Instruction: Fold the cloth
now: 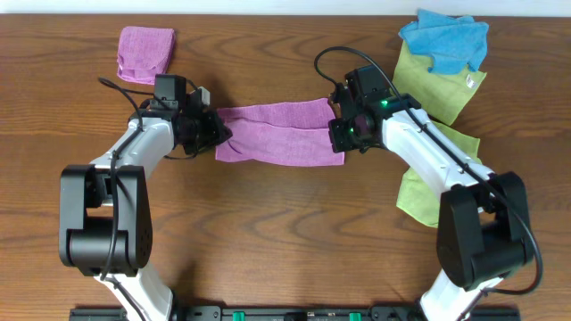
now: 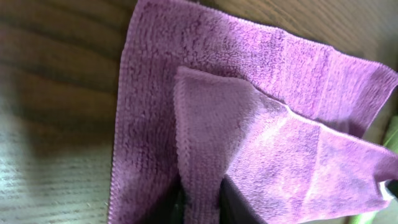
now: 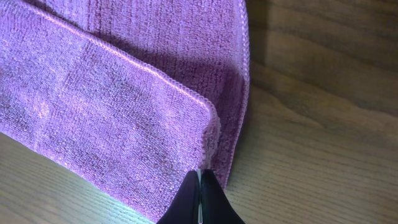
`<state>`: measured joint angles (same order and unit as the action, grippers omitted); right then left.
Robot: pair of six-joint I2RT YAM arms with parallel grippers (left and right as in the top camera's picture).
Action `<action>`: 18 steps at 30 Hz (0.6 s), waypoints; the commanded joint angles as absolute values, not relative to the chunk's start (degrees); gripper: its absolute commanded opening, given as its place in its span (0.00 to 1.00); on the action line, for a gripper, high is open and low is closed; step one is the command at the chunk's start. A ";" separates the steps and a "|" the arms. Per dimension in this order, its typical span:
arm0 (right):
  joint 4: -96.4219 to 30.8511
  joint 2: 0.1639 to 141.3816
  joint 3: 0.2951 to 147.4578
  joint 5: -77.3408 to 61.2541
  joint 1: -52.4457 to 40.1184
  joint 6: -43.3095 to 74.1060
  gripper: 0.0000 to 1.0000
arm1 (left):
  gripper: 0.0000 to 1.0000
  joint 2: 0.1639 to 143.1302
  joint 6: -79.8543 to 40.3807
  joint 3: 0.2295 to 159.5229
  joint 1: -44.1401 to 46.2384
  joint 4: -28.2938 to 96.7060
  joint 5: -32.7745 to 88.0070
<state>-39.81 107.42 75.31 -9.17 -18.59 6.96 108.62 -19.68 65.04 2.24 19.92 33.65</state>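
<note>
While both hands grip it, the cloth [image 1: 277, 134] lies on the tabletop [image 1: 285, 232].
Overhead: left hand [image 1: 217, 134] & right hand [image 1: 342, 135] at opp. ends (top layer doubled over). L wrist: fingers [image 2: 242, 208] pinching a raised fold. R wrist: fingers [image 3: 214, 205] nipped on folded corner.

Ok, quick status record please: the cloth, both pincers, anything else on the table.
cloth: mid-table, partly folded, top layer over lower
left pincer: shut on the cloth's left end
right pincer: shut on top layer's corner
others: purple pad far left; blue cloth overlapping green cloths, right
</note>
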 commanded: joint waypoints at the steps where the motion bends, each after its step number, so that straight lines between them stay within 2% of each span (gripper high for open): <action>1: -40.21 107.26 76.29 -8.80 -17.91 5.76 0.01 | 0.05 108.73 -19.77 64.99 1.83 21.28 34.61; 10: -44.38 101.93 76.71 -6.66 -17.91 5.48 0.01 | 0.06 104.88 -16.16 65.10 1.83 29.39 35.38; 16: -50.63 99.09 76.71 -6.72 -18.61 5.50 0.01 | 0.06 98.72 -16.05 65.10 1.85 37.69 30.70; 18: -52.25 98.94 76.71 -6.90 -19.20 5.45 0.01 | 0.08 98.04 -16.05 65.10 1.87 40.32 30.15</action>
